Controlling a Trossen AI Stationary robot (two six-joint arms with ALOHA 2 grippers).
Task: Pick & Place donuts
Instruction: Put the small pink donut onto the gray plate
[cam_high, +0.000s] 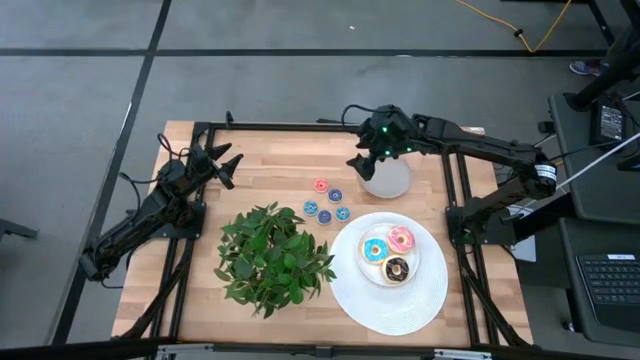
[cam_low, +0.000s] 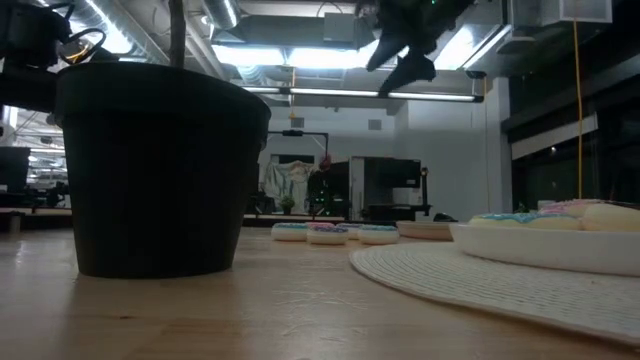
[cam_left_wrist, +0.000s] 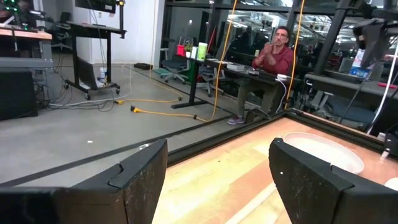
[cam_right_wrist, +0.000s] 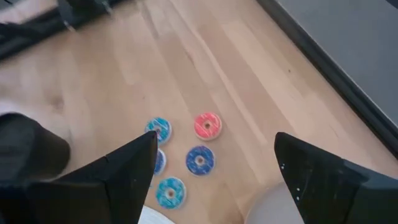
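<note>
Dark right end effector (cam_high: 364, 163) hangs above grey dish (cam_high: 388, 178) at bench far side, fingers spread, nothing held. Left end effector (cam_high: 226, 166) waits at far-left bench edge, fingers also spread, empty.

Donuts: three iced rings, blue (cam_high: 376, 250), pink (cam_high: 401, 238), dark brown (cam_high: 397, 268), sit touching in a small dish on white woven plate (cam_high: 400, 300), near-right. Small flat rings (cam_high: 327, 203), one red, rest blue, lie clustered mid-bench, betw. grey dish and plant (cam_high: 272, 255).

Bare wood bench (cam_high: 270, 165) open along far side; plant in black pot crowds near-left. Plate texture ribbed, round.
</note>
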